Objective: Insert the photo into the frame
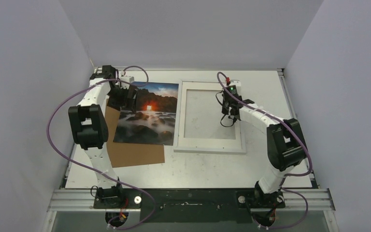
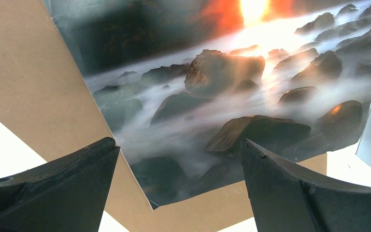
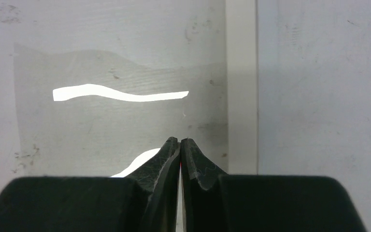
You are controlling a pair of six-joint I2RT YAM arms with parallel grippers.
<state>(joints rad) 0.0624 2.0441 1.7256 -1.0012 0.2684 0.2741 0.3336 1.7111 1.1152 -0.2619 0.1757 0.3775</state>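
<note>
Brown cardboard (image 1: 140, 154) under glossy rectangular photo (image 1: 147, 116)

One photo (image 1: 147, 116), one frame (image 1: 207, 145), one cardboard board (image 1: 137, 154) — two arms (image 1: 89, 125) (image 1: 282, 145).

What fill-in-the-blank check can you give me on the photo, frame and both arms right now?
The photo lies partly on a brown sheet of ____.
In the top view, the frame lies to the photo's ____.
The jaws of the left arm, over the photo, are ____.
The jaws of the right arm, over the frame, are ____.
Missing words: cardboard, right, open, shut.
</note>
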